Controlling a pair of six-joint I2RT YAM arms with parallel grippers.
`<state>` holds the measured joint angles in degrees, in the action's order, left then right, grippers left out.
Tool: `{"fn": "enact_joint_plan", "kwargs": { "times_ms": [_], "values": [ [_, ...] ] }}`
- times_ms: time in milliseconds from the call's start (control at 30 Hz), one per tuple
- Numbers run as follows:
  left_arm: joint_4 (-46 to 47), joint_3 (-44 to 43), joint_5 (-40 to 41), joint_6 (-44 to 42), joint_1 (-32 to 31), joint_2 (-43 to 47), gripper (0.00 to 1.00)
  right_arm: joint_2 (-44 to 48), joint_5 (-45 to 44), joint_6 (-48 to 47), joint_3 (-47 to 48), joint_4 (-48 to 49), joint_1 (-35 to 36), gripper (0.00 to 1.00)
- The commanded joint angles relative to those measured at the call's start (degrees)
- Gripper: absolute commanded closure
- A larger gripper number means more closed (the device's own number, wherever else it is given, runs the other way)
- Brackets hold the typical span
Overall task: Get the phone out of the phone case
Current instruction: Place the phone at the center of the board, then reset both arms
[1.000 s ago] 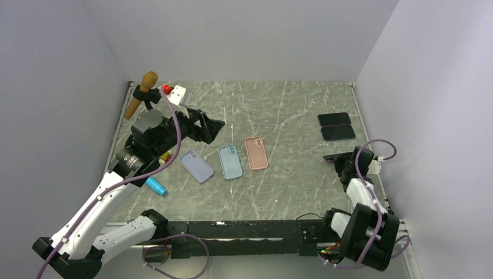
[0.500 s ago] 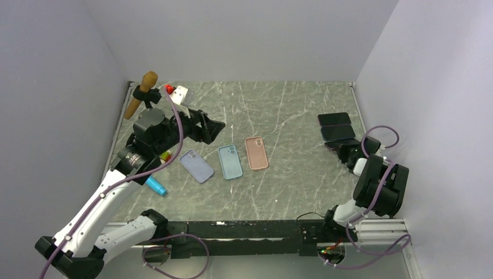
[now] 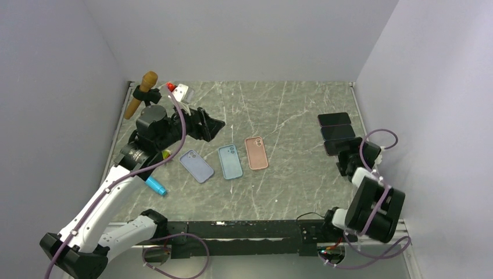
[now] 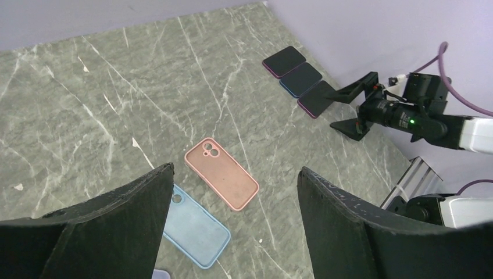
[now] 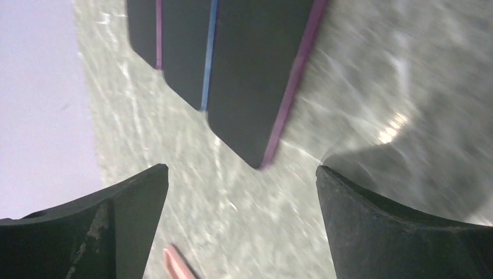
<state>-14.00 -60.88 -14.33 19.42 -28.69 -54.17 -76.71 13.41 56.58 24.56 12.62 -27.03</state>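
Observation:
Three empty phone cases lie in a row mid-table: lavender (image 3: 196, 166), blue (image 3: 230, 161) (image 4: 195, 225) and pink (image 3: 256, 153) (image 4: 221, 181). At the right edge three dark phones lie side by side; the nearest phone (image 3: 336, 145) (image 5: 261, 75) has a pink-purple rim and rests flat on the table. My right gripper (image 3: 347, 160) (image 5: 241, 192) is open just short of that phone, with nothing between its fingers. My left gripper (image 3: 212, 128) (image 4: 235, 168) hangs open above the cases, holding nothing.
A wooden-handled tool (image 3: 142, 93) sits at the back left corner, and a small red-and-white part is mounted on my left arm's wrist. A blue cylinder (image 3: 156, 185) lies at the left edge near my left arm. Walls stand close on the left, back and right.
My right gripper opened beside the row of phones and let go of the third phone, which now lies flat beside the other two. The left arm barely shifted.

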Motion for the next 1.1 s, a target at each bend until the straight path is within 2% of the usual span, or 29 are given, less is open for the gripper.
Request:
{"fn": "enact_joint_plan", "kwargs": {
  "times_ms": [0,100,200,300,367,467,667,867,1067],
  "values": [
    [3.10,0.33,-2.34,1.05,0.79,-0.76,0.19,12.11,-6.80,-7.33,-3.30,-16.30,-0.04,0.00],
    [3.25,0.43,-2.97,1.30,1.00,-1.50,0.19,22.09,-7.95,-10.72,-4.35,-23.39,0.01,0.00],
    [3.61,0.65,-3.38,1.43,1.29,-2.02,0.18,32.10,-2.14,-15.39,-5.55,-26.77,0.33,0.00],
    [3.31,0.63,-2.80,1.12,1.29,-2.04,0.18,37.51,3.32,-20.24,-3.32,-31.80,1.14,0.00],
    [3.30,0.74,-1.93,0.70,1.27,-1.56,0.19,39.55,4.82,-23.03,-0.75,-35.70,1.47,0.00],
    [3.59,1.42,0.62,-1.07,1.31,-0.68,0.19,42.49,12.20,-24.21,1.16,-37.04,1.96,0.00],
    [4.17,4.05,11.89,-4.67,-0.37,3.00,0.19,49.31,23.66,-23.26,8.33,-39.99,2.06,0.00],
    [7.94,11.11,14.15,-1.66,-1.46,11.33,0.19,48.91,21.22,-30.74,22.08,-51.55,2.06,0.00],
    [4.09,13.63,14.16,2.69,-1.42,21.06,0.19,51.64,22.95,-29.03,26.63,-51.95,2.06,0.00]
  ]
}}
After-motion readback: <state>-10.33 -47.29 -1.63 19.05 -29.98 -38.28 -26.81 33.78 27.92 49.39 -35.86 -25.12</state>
